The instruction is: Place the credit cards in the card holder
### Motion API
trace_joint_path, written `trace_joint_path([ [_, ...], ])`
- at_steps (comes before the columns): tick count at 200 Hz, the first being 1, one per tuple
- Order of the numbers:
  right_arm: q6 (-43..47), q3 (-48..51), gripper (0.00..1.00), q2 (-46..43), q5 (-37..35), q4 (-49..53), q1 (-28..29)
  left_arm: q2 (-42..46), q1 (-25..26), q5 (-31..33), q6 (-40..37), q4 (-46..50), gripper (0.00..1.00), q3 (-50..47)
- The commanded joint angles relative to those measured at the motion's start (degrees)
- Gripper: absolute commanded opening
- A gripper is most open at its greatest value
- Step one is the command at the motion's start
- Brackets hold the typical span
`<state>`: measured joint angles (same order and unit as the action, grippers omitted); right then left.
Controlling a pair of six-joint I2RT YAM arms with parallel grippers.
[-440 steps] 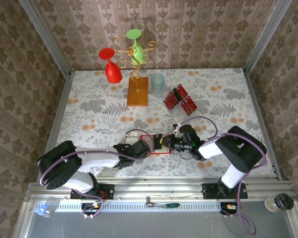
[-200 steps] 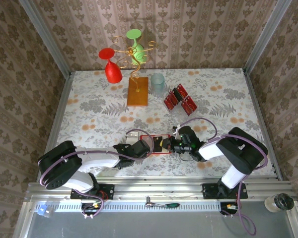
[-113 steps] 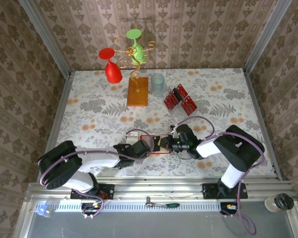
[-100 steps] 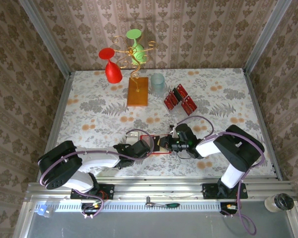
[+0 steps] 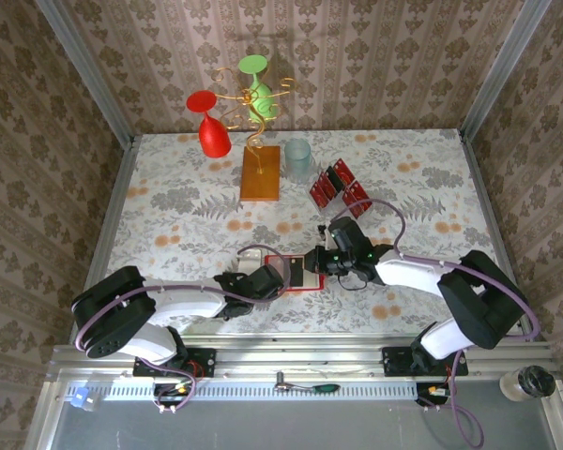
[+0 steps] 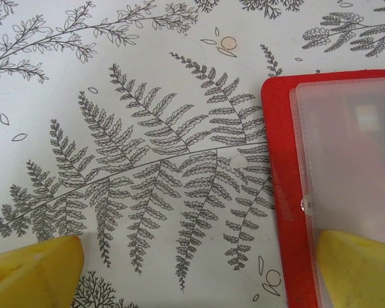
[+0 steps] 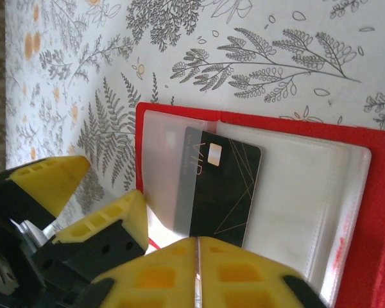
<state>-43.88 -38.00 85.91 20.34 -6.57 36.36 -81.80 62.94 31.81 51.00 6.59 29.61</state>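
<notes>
Two yellow fingers (image 7: 147, 276) of the right hand (image 7: 197, 247) are pressing flat together with nothing showing between them. Their tips are sitting right at the near edge of a dark card (image 7: 228, 192) with a gold chip, though I cannot tell whether they are touching it. Just ahead of those tips the card is lying inside the open card holder (image 7: 372, 224). The part of the card on this hand's left is lying tucked under a frosted clear sleeve (image 7: 163, 160), and the rest is showing bare against the pale inside. Further to that side, the left hand (image 6: 199, 256) is facing the right one across the holder with its fingers spread wide. One of them is lying over the holder's sleeve just inside the red border, and the other is hanging well apart from it over the fern-patterned table (image 6: 147, 128). From above, both hands are meeting over the holder, which is lying flat near the arms' side of the table. Well beyond the right hand, several red cards (image 5: 325, 190) are standing on edge. Further out still, to the left of those cards, a pale cup (image 5: 297, 159) is standing just beside the wooden base of a gold wire stand (image 5: 260, 173). A red glass (image 5: 209, 127) and a green glass (image 5: 254, 80) are hanging upside down from its arms.
</notes>
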Motion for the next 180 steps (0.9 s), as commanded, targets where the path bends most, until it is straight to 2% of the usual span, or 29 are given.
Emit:
trace_joint_path([
  [1,2.3,-2.8,0.02,2.6,0.2,4.9,0.0,-0.1,0.3,0.9,0.8,0.4,0.95,-1.5],
  [118,1.9,-10.9,0.0,16.2,1.6,5.4,3.7,4.7,0.4,1.3,0.9,1.7,0.95,-1.7],
  [180,0.0,-13.5,0.0,17.6,2.2,4.7,5.2,9.7,-1.2,2.3,0.3,4.0,0.95,-2.6],
])
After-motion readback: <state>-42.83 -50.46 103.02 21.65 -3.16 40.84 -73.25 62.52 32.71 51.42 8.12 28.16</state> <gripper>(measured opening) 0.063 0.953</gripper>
